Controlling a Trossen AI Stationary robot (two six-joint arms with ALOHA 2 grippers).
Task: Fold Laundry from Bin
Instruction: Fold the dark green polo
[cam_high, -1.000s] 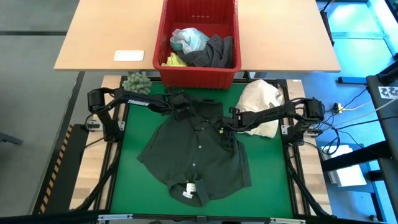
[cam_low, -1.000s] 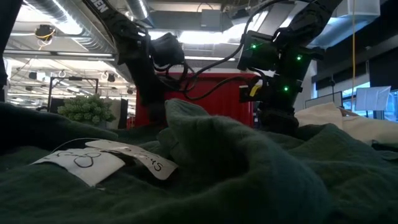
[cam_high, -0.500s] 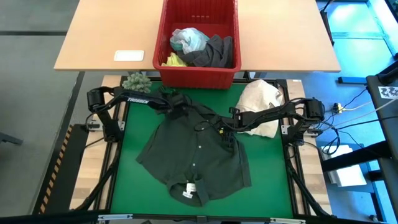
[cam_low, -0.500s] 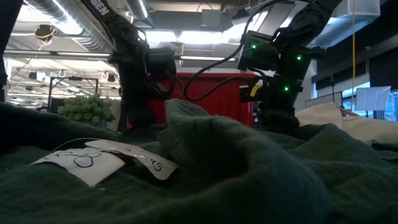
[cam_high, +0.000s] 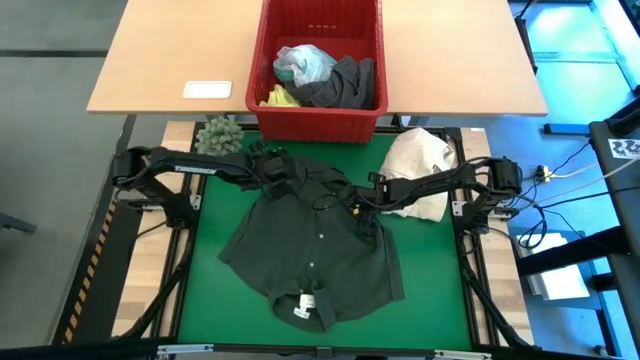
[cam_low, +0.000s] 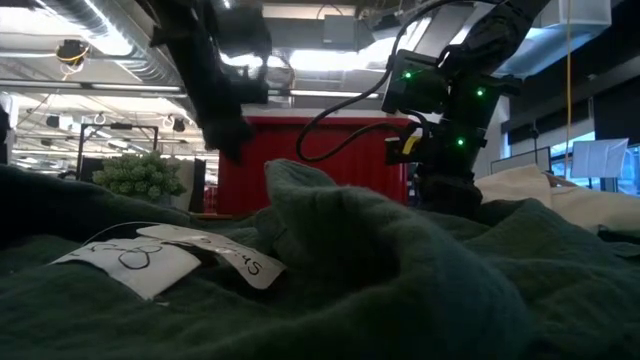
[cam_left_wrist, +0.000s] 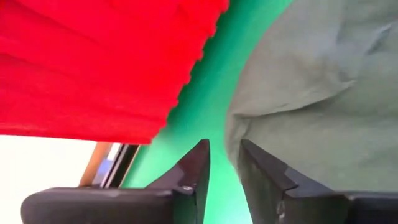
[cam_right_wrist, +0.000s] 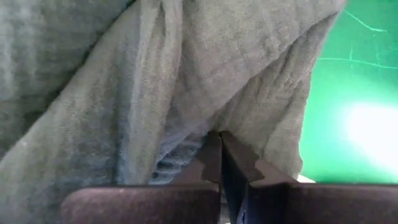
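Your right end effector (cam_high: 362, 212) is clamped on the dark green shirt (cam_high: 315, 250) spread on the green surface (cam_high: 210, 300), your left end effector (cam_left_wrist: 222, 163) sits slightly parted beside its hem near the red bin (cam_high: 320, 115), so pulling one-sided could bunch it.

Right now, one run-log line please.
left gripper: open, off cloth | right gripper: shut on dark green-black button shirt | red slotted plastic bin: garments inside

dark green shirt (cam_high: 318, 240): spread on mat | red bin (cam_high: 318, 118): holds remaining laundry (cam_high: 322, 76)
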